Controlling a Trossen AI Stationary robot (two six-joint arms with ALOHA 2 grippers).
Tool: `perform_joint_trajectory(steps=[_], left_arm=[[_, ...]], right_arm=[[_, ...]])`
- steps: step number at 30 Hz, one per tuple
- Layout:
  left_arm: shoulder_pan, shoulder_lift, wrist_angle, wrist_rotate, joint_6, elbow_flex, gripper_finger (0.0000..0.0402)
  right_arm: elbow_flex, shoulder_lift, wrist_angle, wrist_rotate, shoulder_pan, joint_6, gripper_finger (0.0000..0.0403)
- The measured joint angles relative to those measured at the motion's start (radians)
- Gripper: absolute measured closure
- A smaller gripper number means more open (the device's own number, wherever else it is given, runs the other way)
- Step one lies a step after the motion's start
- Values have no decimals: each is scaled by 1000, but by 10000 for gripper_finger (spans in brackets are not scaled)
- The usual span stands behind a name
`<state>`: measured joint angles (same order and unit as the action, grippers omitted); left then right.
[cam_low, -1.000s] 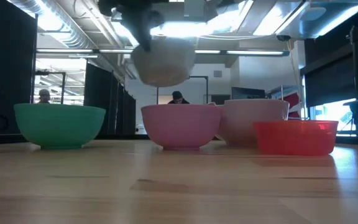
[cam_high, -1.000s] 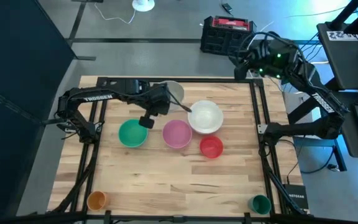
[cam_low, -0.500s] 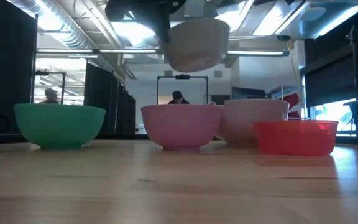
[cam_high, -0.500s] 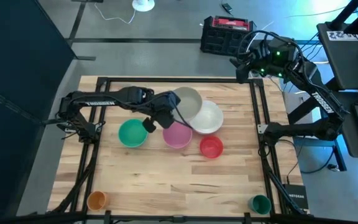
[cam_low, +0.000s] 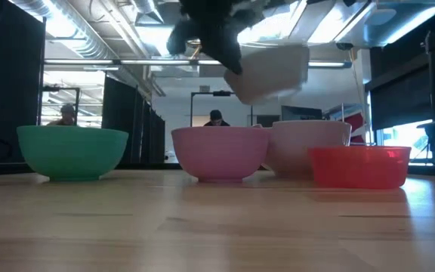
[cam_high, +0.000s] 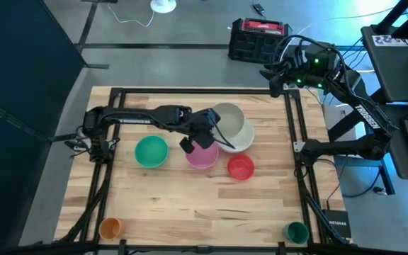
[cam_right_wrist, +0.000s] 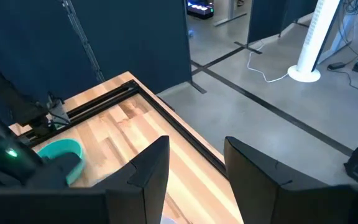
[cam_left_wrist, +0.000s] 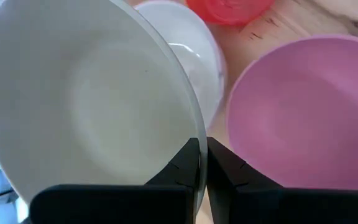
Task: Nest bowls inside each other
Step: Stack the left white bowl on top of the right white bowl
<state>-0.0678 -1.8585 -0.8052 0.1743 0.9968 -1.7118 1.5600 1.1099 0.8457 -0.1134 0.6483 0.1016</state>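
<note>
My left gripper (cam_high: 211, 133) is shut on a pale grey bowl (cam_high: 227, 117), which hangs in the air over the white bowl (cam_high: 241, 137). The low view shows the grey bowl (cam_low: 272, 71) tilted above the white bowl (cam_low: 308, 145). Standing on their bases on the table are the pink bowl (cam_high: 202, 155), the red bowl (cam_high: 241, 167) and the green bowl (cam_high: 151, 151). My right gripper (cam_right_wrist: 194, 163) is open with nothing between its fingers, raised beyond the table's far right corner (cam_high: 272, 76). My left gripper pinches the grey bowl's rim (cam_left_wrist: 194, 134), one finger inside the bowl and one finger (cam_left_wrist: 224, 169) outside its wall. The fingers slant down from the table's left. The bowl is lifted clear and tilted, above the white bowl (cam_left_wrist: 194, 59).
An orange cup (cam_high: 110, 228) stands at the near left corner and a green cup (cam_high: 297, 231) at the near right. A black frame rail (cam_high: 292, 142) runs along the table's right side. Bare wood (cam_high: 190, 205) lies near the front. People show in the room behind.
My left gripper has carried the grey bowl toward the table's right edge and a little down, rolling its wrist as it went. The bowl has gone from beside the pink bowl's far left to above the white bowl and sits at a different tilt.
</note>
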Motion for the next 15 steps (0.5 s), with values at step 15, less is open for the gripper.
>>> perform_joint_trajectory(steps=[15], left_arm=[[-6,-160,20,-59,28,-132,402]], right_arm=[[0,0,35,-14,0,-4,265]])
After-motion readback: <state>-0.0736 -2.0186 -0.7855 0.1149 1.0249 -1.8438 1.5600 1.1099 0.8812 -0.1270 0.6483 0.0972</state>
